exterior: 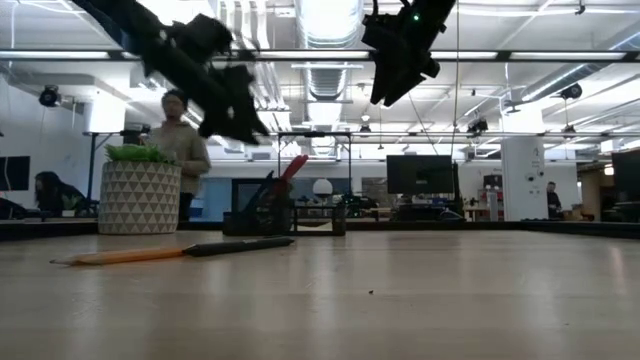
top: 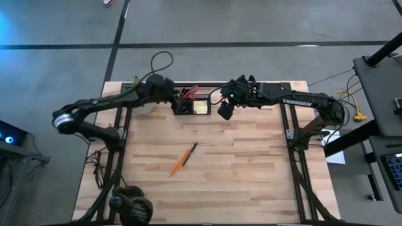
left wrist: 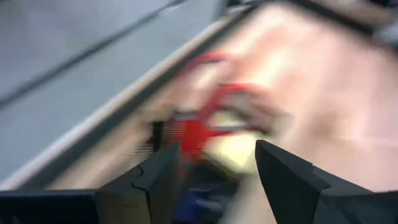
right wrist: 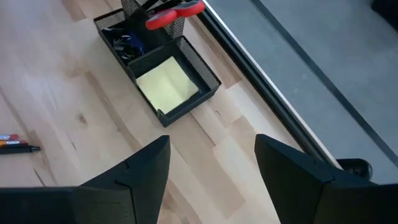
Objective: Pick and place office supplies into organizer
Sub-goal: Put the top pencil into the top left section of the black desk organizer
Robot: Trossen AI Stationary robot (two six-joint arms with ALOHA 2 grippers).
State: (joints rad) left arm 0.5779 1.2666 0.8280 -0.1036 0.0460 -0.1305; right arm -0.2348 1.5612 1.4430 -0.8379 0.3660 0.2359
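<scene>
The black mesh organizer (top: pixel 190 105) stands near the table's far edge. The red-handled scissors (right wrist: pixel 174 15) stick out of its tall compartment, handles up and leaning. The yellow sticky-note pad (right wrist: pixel 165 85) lies flat in its low tray. An orange pencil (top: pixel 178 164) and a black pen (top: pixel 191 150) lie side by side on the table's middle. My left gripper (left wrist: pixel 217 168) hovers open just left of the organizer, above the scissors (left wrist: pixel 211 118), touching nothing. My right gripper (right wrist: pixel 211 162) hangs open in the air to the organizer's right, holding nothing.
A white patterned plant pot (exterior: pixel 138 197) with a green plant stands at the far left, beside the organizer and partly under my left arm (top: pixel 113 100). Bare wood (top: pixel 251 163) spreads over the table's near half. People show in the room behind.
</scene>
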